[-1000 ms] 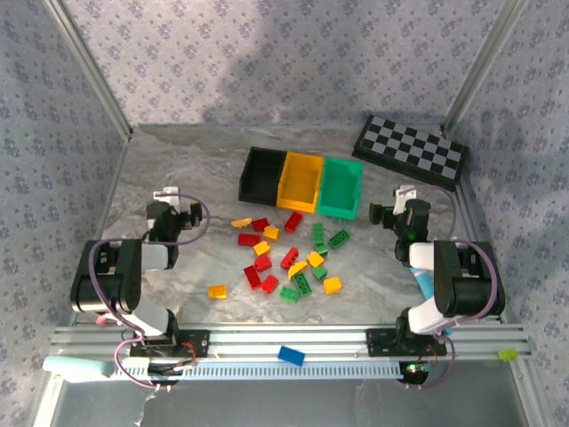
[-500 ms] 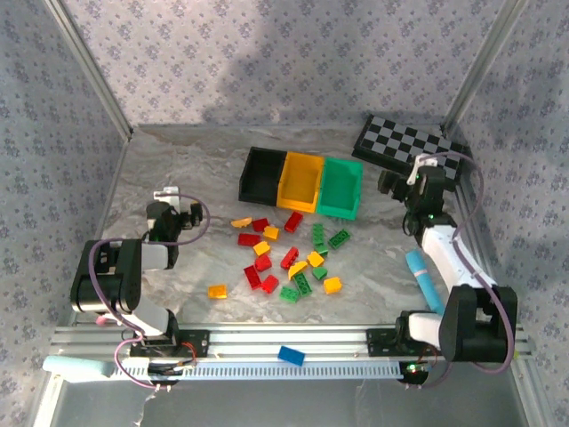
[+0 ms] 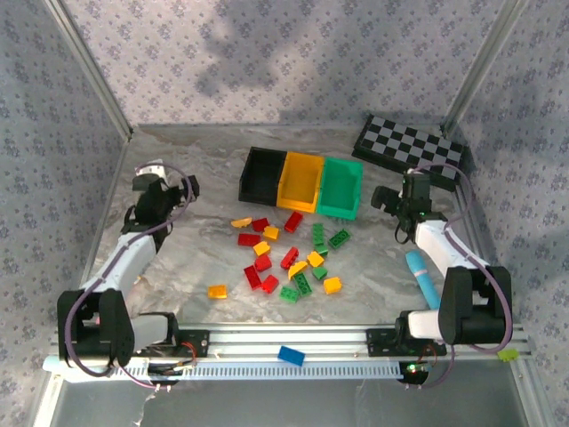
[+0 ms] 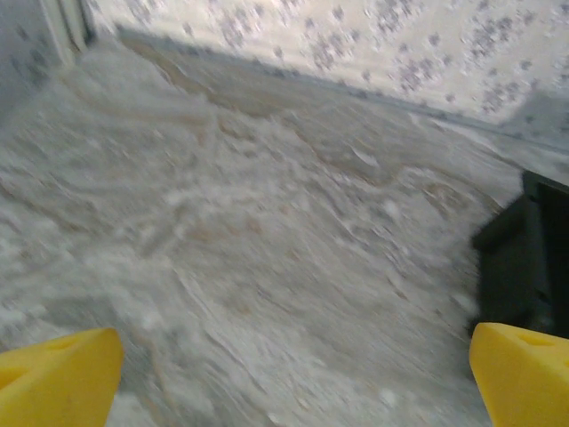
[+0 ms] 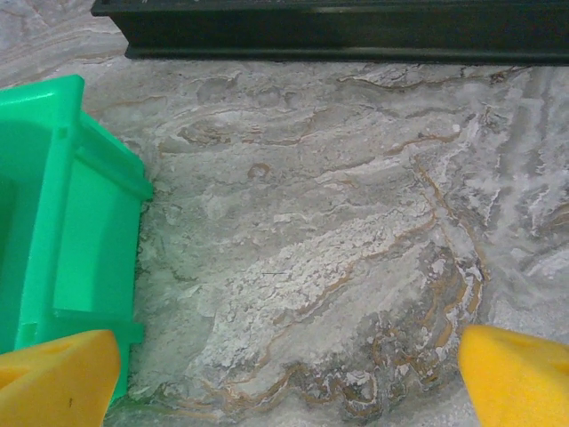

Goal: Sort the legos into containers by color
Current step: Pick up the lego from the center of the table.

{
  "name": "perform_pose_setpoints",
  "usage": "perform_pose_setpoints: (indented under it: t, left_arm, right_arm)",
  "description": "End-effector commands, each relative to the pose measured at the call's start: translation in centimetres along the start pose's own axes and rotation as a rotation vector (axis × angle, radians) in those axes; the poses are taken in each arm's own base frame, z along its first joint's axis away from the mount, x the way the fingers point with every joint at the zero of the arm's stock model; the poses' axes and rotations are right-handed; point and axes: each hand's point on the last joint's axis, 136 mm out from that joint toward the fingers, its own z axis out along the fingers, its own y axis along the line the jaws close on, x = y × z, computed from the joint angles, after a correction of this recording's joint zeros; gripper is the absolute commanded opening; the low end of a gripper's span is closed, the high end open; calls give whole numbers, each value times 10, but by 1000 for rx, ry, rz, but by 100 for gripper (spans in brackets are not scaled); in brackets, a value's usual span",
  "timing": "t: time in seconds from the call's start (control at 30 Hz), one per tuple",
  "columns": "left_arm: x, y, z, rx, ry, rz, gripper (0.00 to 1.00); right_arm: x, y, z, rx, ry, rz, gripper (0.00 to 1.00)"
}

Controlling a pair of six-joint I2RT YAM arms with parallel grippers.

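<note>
Red, yellow-orange and green legos (image 3: 286,259) lie scattered mid-table, one orange brick (image 3: 217,291) apart at the left. The black bin (image 3: 262,175), yellow bin (image 3: 300,181) and green bin (image 3: 341,187) stand in a row behind them. My left gripper (image 3: 182,187) hovers at the far left, open, its yellow fingertips (image 4: 58,378) wide apart over bare marble, with the black bin (image 4: 533,258) at its right edge. My right gripper (image 3: 384,198) is open just right of the green bin (image 5: 53,213), nothing between its fingertips (image 5: 520,374).
A black-and-white checkered board (image 3: 411,149) leans at the back right, and its dark edge (image 5: 338,27) runs across the top of the right wrist view. A lone blue brick (image 3: 291,355) sits on the front rail. A light-blue cylinder (image 3: 420,276) lies by the right arm.
The left arm has unfolded from its rest pose and swung up to the far left. The right gripper rose a little and turned.
</note>
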Motion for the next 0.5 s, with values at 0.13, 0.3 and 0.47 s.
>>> perform_pose_setpoints:
  t: [0.13, 0.3, 0.47]
  left_arm:
    - [69, -24, -18, 147, 295, -203, 100]
    - [95, -45, -21, 188, 416, -203, 100]
    - [126, -77, -27, 227, 540, -127, 100]
  right_arm:
    - [-3, 0, -3, 107, -92, -30, 100]
    - [0, 7, -10, 108, -123, -47, 100]
    - [0, 13, -18, 103, -165, -43, 100]
